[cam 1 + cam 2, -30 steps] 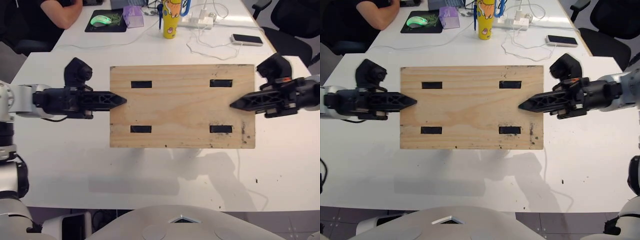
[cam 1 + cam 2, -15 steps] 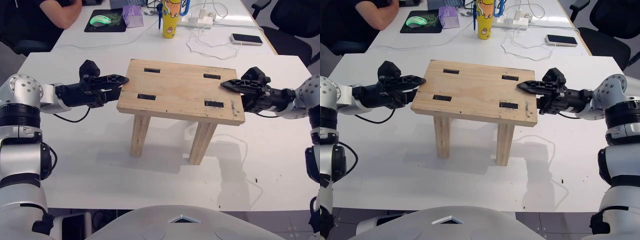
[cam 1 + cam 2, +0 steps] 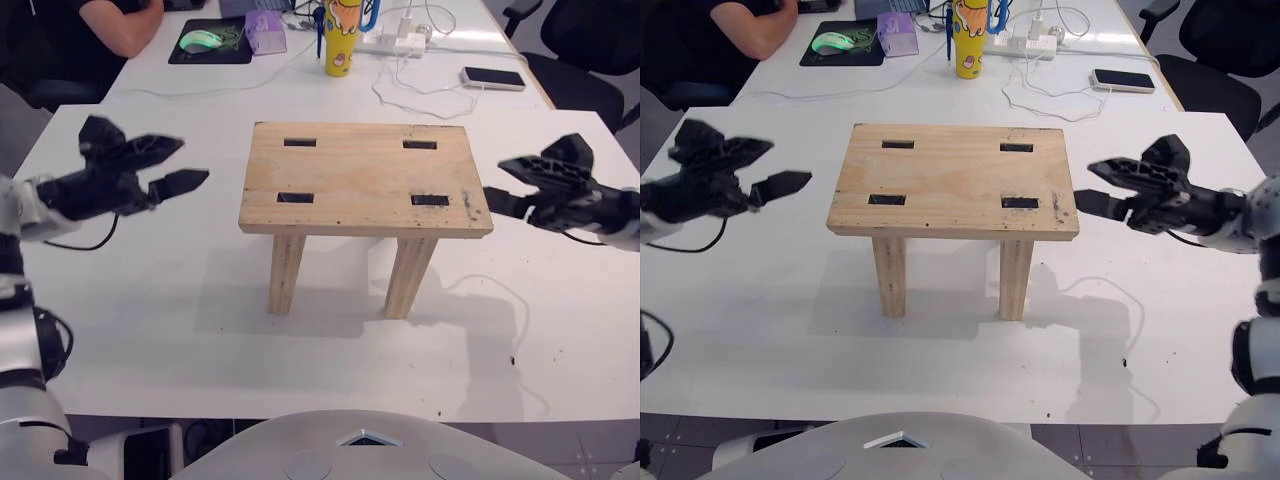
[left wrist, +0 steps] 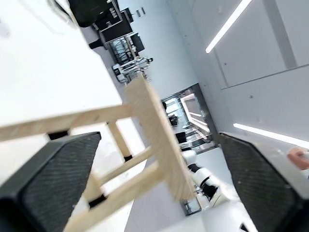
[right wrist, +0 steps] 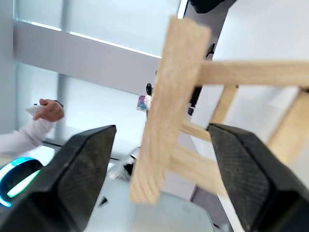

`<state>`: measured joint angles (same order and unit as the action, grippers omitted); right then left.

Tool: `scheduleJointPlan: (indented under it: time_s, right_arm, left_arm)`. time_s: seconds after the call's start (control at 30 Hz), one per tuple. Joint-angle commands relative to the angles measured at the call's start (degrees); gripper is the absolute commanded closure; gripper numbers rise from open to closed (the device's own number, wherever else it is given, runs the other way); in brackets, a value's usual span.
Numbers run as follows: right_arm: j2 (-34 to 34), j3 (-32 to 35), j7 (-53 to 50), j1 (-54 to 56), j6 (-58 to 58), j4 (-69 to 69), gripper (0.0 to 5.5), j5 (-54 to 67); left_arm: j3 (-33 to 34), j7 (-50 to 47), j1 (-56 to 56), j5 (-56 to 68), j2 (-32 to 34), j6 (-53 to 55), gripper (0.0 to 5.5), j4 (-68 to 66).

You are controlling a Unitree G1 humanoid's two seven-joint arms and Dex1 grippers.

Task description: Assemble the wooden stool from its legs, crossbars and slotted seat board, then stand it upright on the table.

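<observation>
Stool [image 3: 365, 180] is upright mid-bench [image 3: 150, 330], seat [image 3: 950, 175] level, nothing touching it. From the head, two front legs [image 3: 285, 272] show. The rear pair is hidden under the seat. Crossbars [image 5: 224, 104] show from the wrists as pale sticks btwn the legs. They're blurred, so I can't tell how many or how they join. In both wrist views the seat is edge-on and the legs run out of frame.

Left end effector [image 3: 192, 160] hangs off the stool's left end, fingers spread wide, holding nothing, clear gap to the wood. Right end effector [image 3: 494, 178] is near the right end, also gaping, empty, not touching.

Seat is a pale rectangular plank, prob. plywood, w/ visible grain and four dark rectangular slots [image 3: 295, 198]. Dark specks near its front right corner. Legs are square-cut, same pale wood. Pads [image 4: 58, 174] are black wedges w/ cross-hatched tread. Bench top is white and smooth.

Far side: yellow cup [image 3: 340, 40] cut off at the top edge, phone [image 3: 493, 78] lying flat, white cables [image 3: 415, 95] looping btwn them.
</observation>
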<state>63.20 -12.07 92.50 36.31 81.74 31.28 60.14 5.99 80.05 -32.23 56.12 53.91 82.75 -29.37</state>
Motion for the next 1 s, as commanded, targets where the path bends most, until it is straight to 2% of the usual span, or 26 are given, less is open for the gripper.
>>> scheduleJointPlan:
  time_s: [0.03,0.13,0.2,0.3,0.4,0.57,0.67,0.87,1.0]
  right_arm:
    - [9.50,-2.03,-0.01,-12.86,-12.20,-9.84,1.95,0.16]
    - [16.53,-3.83,-0.02,-25.97,-24.43,-22.53,1.95,-0.62]
    - [15.64,-1.46,-0.03,-31.98,-29.88,-30.09,2.22,-3.53]
    - [17.81,-4.08,-0.03,-43.80,-43.63,-42.04,2.77,-11.83]
    - [9.62,-4.31,-4.47,-47.66,-54.14,-45.88,3.26,-20.74]
    - [-6.24,-2.61,-14.60,-45.60,-62.56,-46.50,4.09,-24.66]
    - [-11.09,-3.15,-15.87,-42.22,-65.64,-42.86,4.61,-27.93]
    - [-16.48,-2.69,-15.04,-33.45,-68.31,-33.99,5.47,-31.68]
    - [-19.75,-3.61,-13.93,-26.63,-69.94,-27.33,5.50,-34.79]
  left_arm:
    - [4.07,3.01,19.90,-1.58,5.55,-7.18,0.77,15.30]
    - [6.87,6.16,38.55,-6.48,8.19,-19.55,0.77,33.10]
    - [5.22,7.20,49.16,-13.47,10.44,-29.54,0.94,43.94]
    - [-0.57,5.20,57.33,-23.88,13.32,-40.78,1.39,55.05]
    - [-4.81,0.81,55.01,-27.01,7.43,-46.76,1.87,60.55]
    - [-10.11,-7.46,47.97,-30.60,-3.42,-55.82,2.68,59.11]
    - [-13.22,-9.95,44.93,-32.32,-6.32,-57.95,3.20,58.40]
    - [-15.68,-11.10,34.45,-33.51,-9.87,-60.08,4.05,51.28]
    - [-16.22,-11.40,28.55,-33.79,-11.58,-60.72,4.64,46.07]
